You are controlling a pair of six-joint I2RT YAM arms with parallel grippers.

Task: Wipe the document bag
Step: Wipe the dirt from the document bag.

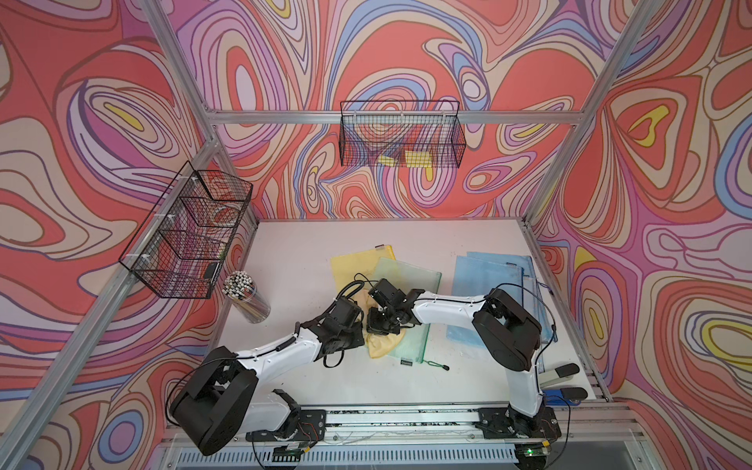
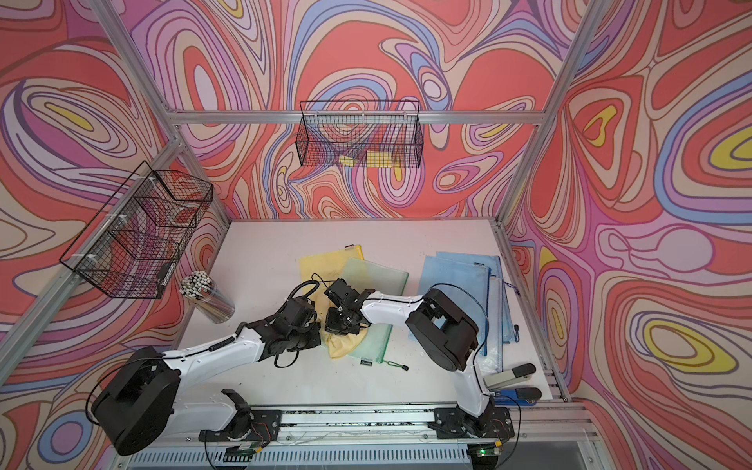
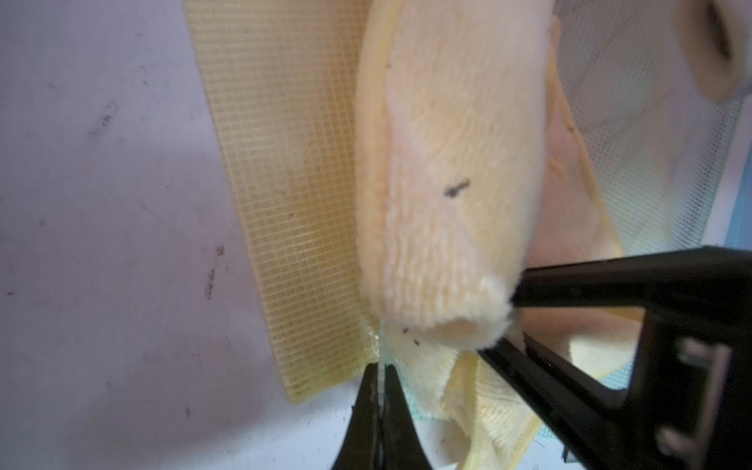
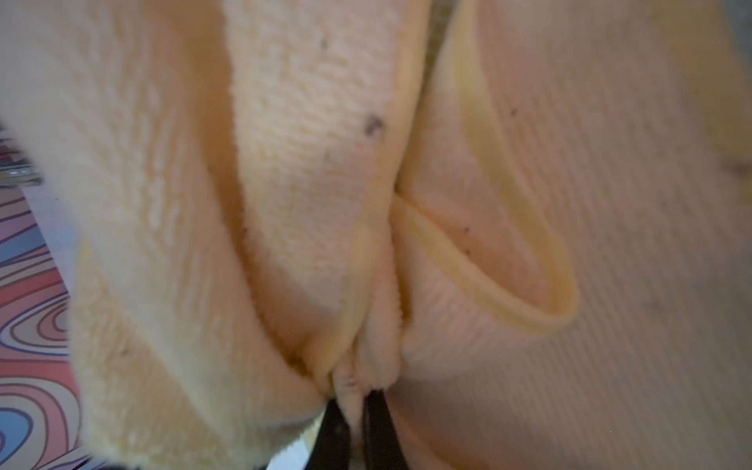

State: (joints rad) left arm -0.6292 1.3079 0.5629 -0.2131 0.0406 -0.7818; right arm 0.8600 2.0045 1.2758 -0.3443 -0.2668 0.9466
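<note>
The green document bag (image 1: 419,273) lies flat abt mid-surface (image 1: 293,252), skewed, zip end twd the robot, w/ its pull cord (image 1: 435,362) trailing off the near corner. I place everything else relative to that bag.

A yellow document bag (image 1: 353,264) sits partly under its far-left side, sticking out twd the back wall. The yellow cloth (image 1: 382,346) is bunched on the bag's near-left edge, spilling onto bare surface. Both arms meet right there, over that left edge.

On the right gripper (image 4: 353,403), the fingers (image 4: 378,427) are pinched tight on a fold of the cloth. The cloth fills the right wrist view, w/ a few dark specks on the pile. On the left gripper (image 3: 380,380), the fingers (image 3: 401,431) are closed too, on a thin greenish sheet edge. It looks like the green bag's own rim, just beside the yellow bag's corner. In the left wrist view the cloth hangs as a loose roll off the right fingers, above that rim.

Blue document bags (image 1: 488,280) are stacked to the green bag's right, w/ a gap between, not touching. A clear tub of pencils (image 1: 246,299) stands well off to its left. Two staplers (image 1: 565,372) lie near-right of it, by the surface's edge.
</note>
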